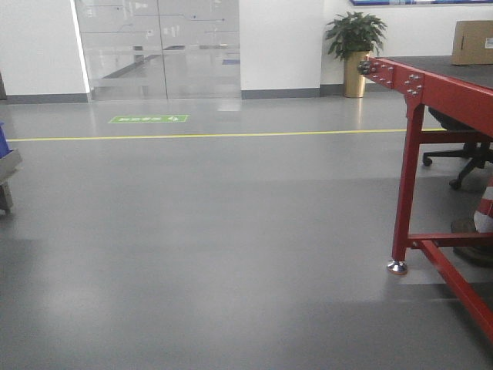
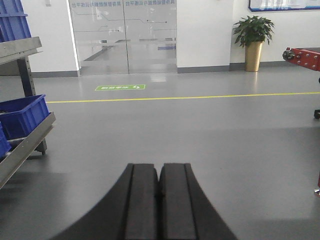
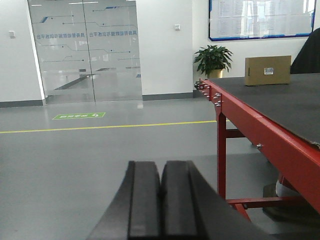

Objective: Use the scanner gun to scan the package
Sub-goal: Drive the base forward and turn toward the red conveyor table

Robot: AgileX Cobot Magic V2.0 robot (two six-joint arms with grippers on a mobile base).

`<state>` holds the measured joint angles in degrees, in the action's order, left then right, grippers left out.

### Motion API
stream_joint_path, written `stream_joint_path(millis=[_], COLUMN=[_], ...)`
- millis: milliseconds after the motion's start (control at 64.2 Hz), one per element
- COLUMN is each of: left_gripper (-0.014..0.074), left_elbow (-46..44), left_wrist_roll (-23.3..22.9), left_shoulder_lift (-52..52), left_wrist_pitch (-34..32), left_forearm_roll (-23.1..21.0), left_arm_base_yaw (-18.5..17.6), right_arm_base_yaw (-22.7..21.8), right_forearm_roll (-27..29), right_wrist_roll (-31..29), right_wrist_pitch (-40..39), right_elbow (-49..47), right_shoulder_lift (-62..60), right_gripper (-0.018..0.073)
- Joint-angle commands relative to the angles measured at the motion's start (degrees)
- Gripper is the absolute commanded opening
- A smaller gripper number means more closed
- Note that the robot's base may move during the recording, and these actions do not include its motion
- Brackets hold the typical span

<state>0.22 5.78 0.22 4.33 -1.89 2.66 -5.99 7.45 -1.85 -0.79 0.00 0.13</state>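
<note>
Left gripper (image 2: 160,172) and right gripper (image 3: 161,170) are pressed together; package (image 3: 267,70) stands on red table (image 3: 250,122).

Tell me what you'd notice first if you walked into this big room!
The bright red table frame on the right jumps out against the grey floor, with a tan cardboard package sitting alone at the far end of its black top. Next come the leafy plant in a gold pot by the back wall, and the blue crates on a metal rack at the left.
</note>
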Motion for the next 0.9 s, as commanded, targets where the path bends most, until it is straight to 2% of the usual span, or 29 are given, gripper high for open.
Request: stream_joint_path(millis=[0, 888], left_gripper=[-0.0111, -0.0111], left_elbow=[-0.22, -0.22], left_wrist_roll=[-0.44, -0.44], left_shoulder_lift=[-0.22, -0.22], left_wrist_pitch=[-0.81, -0.81], left_forearm_roll=[0.14, 0.14], left_arm_base_yaw=[0.09, 0.09], right_arm_base_yaw=[-0.11, -0.11], right_forearm_roll=[0.01, 0.01], right_wrist_roll=[-0.08, -0.08], right_wrist_pitch=[-1.02, -1.02], right_elbow=[0.0, 0.0], right_shoulder_lift=[-0.13, -0.13], right_gripper=[-0.0155, -0.0155])
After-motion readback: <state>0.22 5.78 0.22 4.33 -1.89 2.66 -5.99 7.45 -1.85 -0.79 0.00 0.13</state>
